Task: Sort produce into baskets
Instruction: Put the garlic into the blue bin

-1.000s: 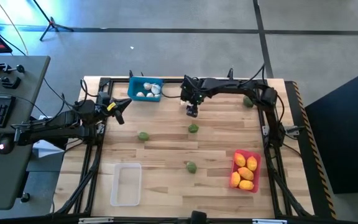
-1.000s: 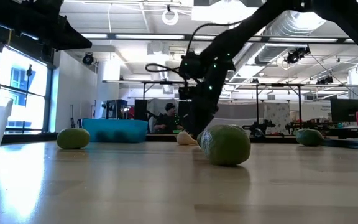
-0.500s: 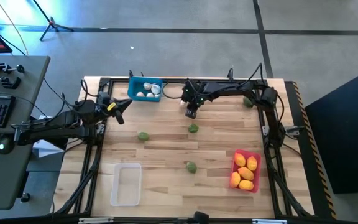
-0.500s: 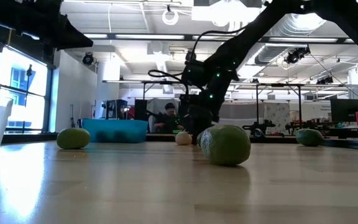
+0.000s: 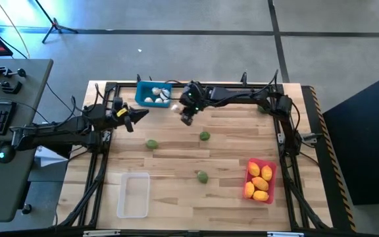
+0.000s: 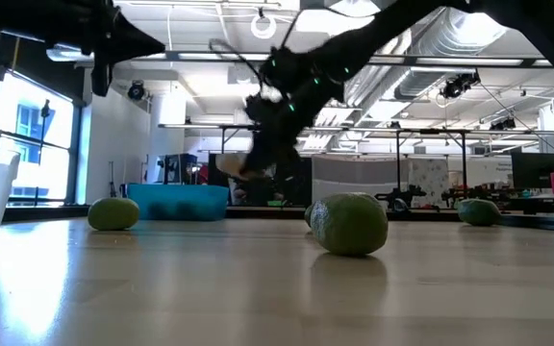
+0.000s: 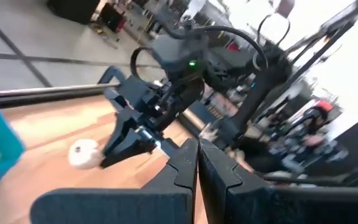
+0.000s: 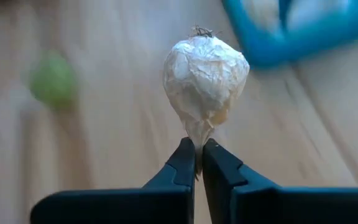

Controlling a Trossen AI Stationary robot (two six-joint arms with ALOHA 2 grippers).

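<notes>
Table: a pale wooden table (image 5: 176,204) edged by a dark frame carries three baskets and scattered produce.
Right arm: reaches across the far side of the table; its right gripper (image 5: 184,118) hangs just beside the blue basket, above the wood.
Left arm: waits at the table's left edge, the left gripper (image 5: 139,114) pointing toward the blue basket, its two fingers pressed together on nothing.
Clear basket: the clear basket (image 5: 133,195) stands at the near left, empty.
Red basket: the red basket (image 5: 249,169) at the near right holds five lemons (image 5: 260,180).
Blue basket: the blue basket (image 5: 139,93) at the far edge holds whitish garlic bulbs (image 5: 154,98).
Held garlic: the right gripper's fingers (image 8: 182,165) pinch a papery garlic bulb (image 8: 205,71) by its stem tip, lifted clear of the table.
Green fruits: four green fruits lie loose: left of centre (image 5: 151,143), centre (image 5: 204,136), nearer the camera (image 5: 202,176), and at the far right (image 5: 262,108).
</notes>
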